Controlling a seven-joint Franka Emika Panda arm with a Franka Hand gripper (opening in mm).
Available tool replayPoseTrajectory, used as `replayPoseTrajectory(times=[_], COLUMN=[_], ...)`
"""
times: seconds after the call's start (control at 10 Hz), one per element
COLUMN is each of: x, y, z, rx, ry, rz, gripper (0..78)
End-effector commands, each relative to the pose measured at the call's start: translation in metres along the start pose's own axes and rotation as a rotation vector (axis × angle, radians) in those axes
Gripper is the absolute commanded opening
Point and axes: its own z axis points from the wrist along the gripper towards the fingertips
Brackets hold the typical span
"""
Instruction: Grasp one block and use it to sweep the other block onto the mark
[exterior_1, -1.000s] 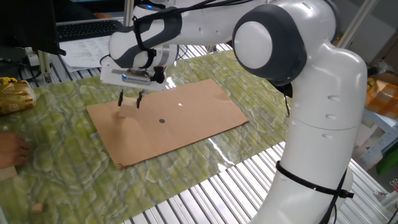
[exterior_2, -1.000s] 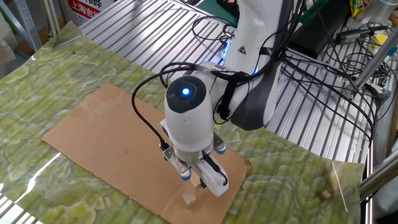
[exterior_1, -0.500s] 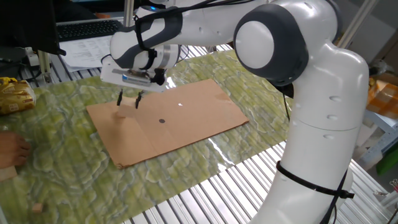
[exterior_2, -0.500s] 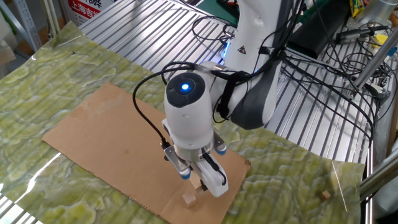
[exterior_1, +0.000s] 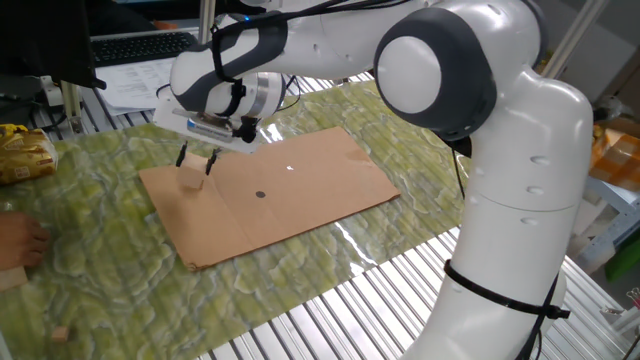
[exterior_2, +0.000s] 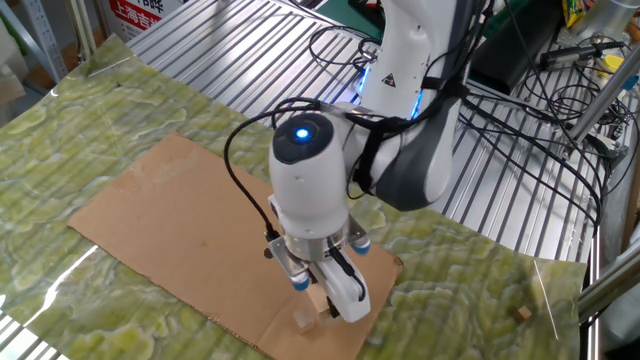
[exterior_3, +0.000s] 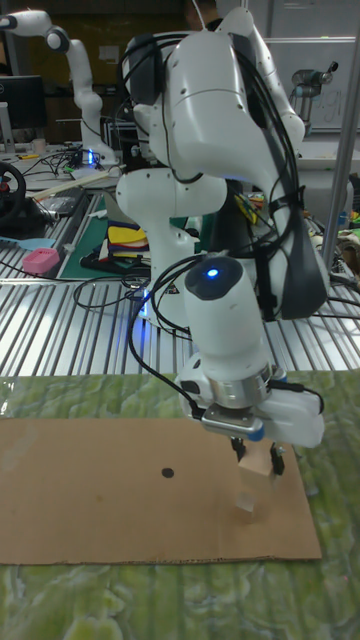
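The big block (exterior_3: 256, 463) is pinched tight in the end effector (exterior_3: 257, 461), just above the cardboard (exterior_3: 100, 500). The little block (exterior_3: 246, 510) sits right under it, near the cardboard's edge. The dark mark (exterior_3: 167, 473) is well apart.

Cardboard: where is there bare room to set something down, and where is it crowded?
Free: the cardboard stretch from the mark to the edge away from the blocks. Crowded: the other end, where the end effector holds the larger block close to the smaller block.
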Motion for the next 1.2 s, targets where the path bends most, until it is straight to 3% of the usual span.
replayPoseTrajectory(times=[0.1,0.6,0.7,1.2], x=[-0.011,-0.005,-0.006,-0.017], y=[0.004,0.023,0.025,0.026], z=[-0.001,0.006,0.010,0.021], rx=[-0.054,-0.083,-0.107,-0.109], ry=[-0.014,-0.018,-0.009,-0.031], rz=[0.003,0.027,0.022,0.010], gripper=[1.2,1.2,1.2,1.2])
